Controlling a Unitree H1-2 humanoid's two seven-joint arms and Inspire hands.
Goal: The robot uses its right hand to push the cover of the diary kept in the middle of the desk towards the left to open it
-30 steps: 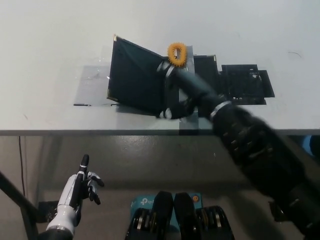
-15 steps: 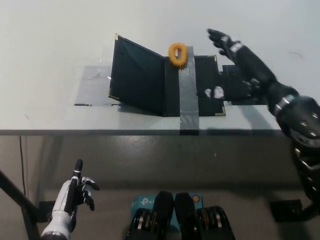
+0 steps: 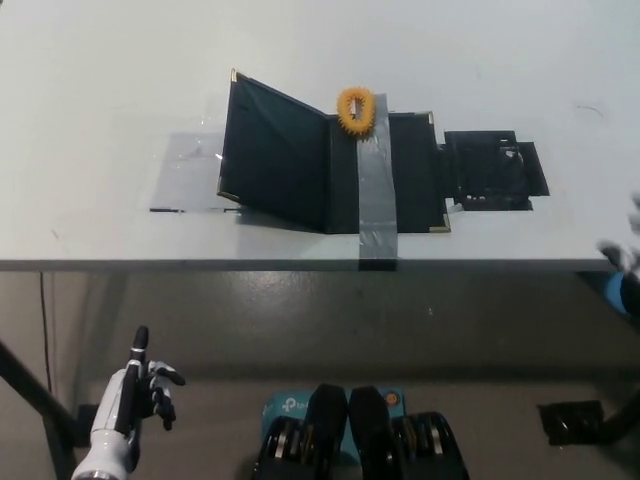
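Observation:
The dark diary (image 3: 410, 170) lies in the middle of the white desk (image 3: 100, 80), held down by a grey tape strip (image 3: 376, 195). Its cover (image 3: 275, 150) is lifted and stands tilted up on the left of the spine, not flat on the desk. An orange spiky ring (image 3: 355, 108) sits at the top of the spine. Only a blurred tip of my right hand (image 3: 626, 255) shows at the right edge, well clear of the diary. My white left hand (image 3: 135, 395) rests low at the lower left, below the desk, holding nothing with its fingers apart.
A flat black patch (image 3: 492, 168) lies on the desk just right of the diary. A clear shiny tape patch (image 3: 185, 172) lies left of the cover. The desk's front edge (image 3: 300, 265) runs across the middle; dark floor lies below it.
My right arm has pulled back from the diary to the right and nearly left the picture. The cover stays raised on the left. My left hand has sunk slightly lower.

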